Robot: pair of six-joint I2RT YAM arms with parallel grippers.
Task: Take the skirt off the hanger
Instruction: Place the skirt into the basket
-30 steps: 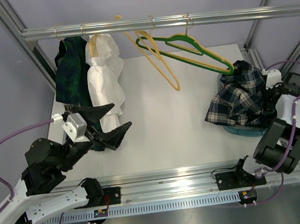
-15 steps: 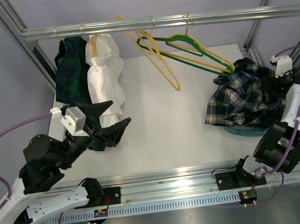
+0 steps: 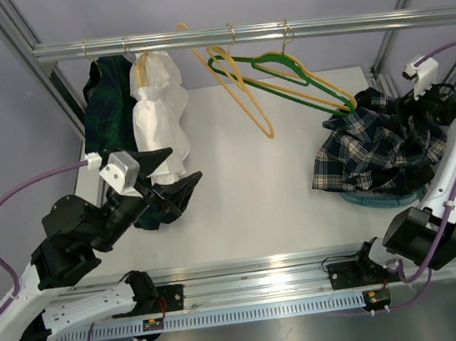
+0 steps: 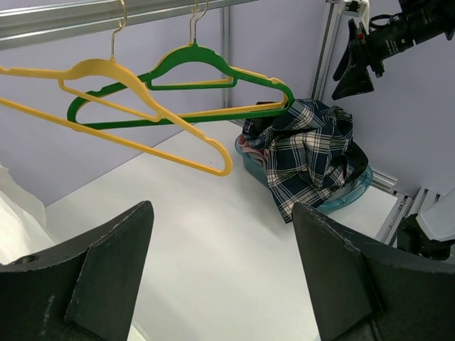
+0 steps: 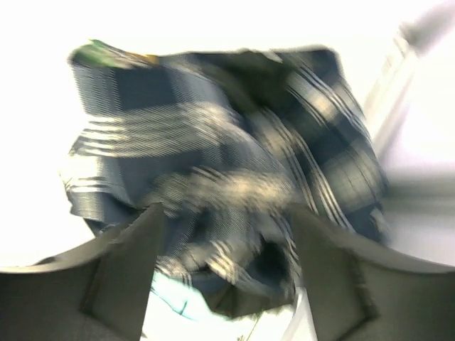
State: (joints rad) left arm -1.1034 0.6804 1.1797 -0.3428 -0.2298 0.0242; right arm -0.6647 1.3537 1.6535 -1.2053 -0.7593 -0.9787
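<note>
Skirt (image 3: pixel 373 155) lies heaped in the blue basket (image 3: pixel 366 198), off the green hanger (image 3: pixel 283 75); your right tool (image 5: pixel 224 273) hangs above it with fingers apart, your left tool (image 4: pixel 220 277) spread too.

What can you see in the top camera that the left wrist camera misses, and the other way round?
Only the top view shows the dark green skirt and the whole white garment hanging at the rail's left end, plus both arm bases. Only the left wrist view shows its own open fingers close up, empty. Both show the yellow hanger, green hanger and plaid skirt heaped on the blue bin.
</note>
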